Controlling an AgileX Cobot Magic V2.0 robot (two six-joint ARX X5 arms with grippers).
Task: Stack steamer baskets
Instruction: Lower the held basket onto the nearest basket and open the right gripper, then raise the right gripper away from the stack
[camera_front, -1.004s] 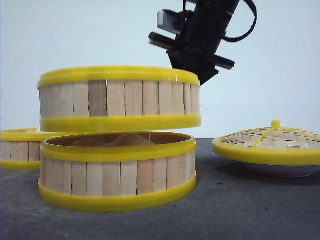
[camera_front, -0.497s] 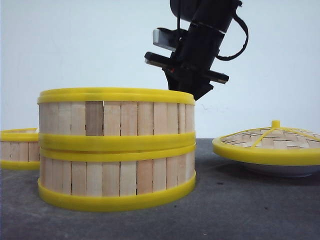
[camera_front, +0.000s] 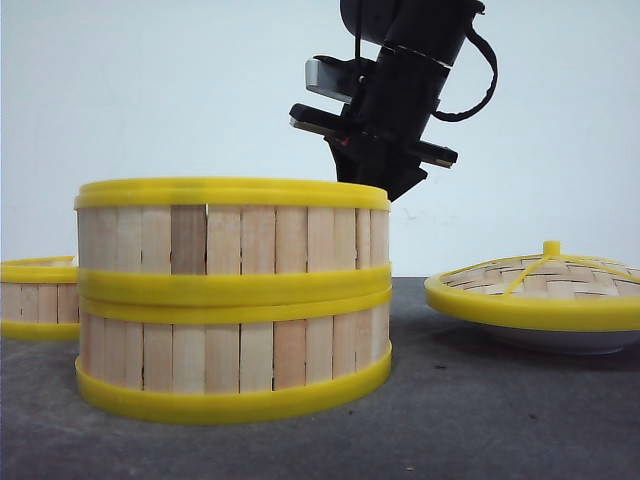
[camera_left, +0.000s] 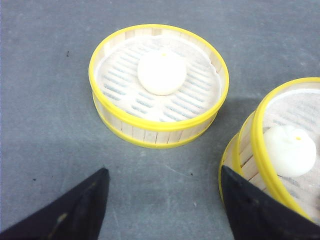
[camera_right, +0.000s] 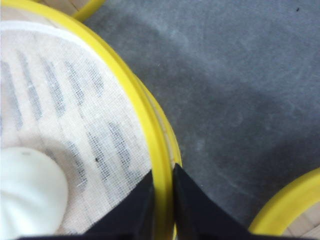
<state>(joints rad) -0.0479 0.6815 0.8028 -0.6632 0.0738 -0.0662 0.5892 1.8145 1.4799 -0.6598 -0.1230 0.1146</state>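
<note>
Since a second ago the upper steamer basket (camera_front: 232, 236) has been brought down from its raised position and is now seated on the lower steamer basket (camera_front: 234, 355), their yellow rims meeting; over the last half second nothing is seen to have shifted.

Three steamer baskets are counted. Two are stacked directly below the right gripper (camera_right: 162, 200), and the third steamer basket (camera_left: 159, 85) is set alone on the dark table (camera_front: 480, 420), ahead of the left gripper (camera_left: 162, 200) and close beside the stack. Each is round and shallow, with a wall of pale vertical wooden slats bound by bright yellow rims top and bottom, and a white cloth liner is seen inside. One lid (camera_front: 540, 285), domed, woven and yellow-rimmed with a small knob, is seen resting to the right of the right arm.

Two white buns are counted in the left wrist view: one bun (camera_left: 161, 72) in the lone basket, and another bun (camera_left: 289, 150) in the top basket of the stack.

The right gripper's fingers (camera_right: 131, 207) are held narrow, pinched on the top basket's rim. The left gripper's fingers (camera_left: 75, 210) are spread wide, with nothing between them.
</note>
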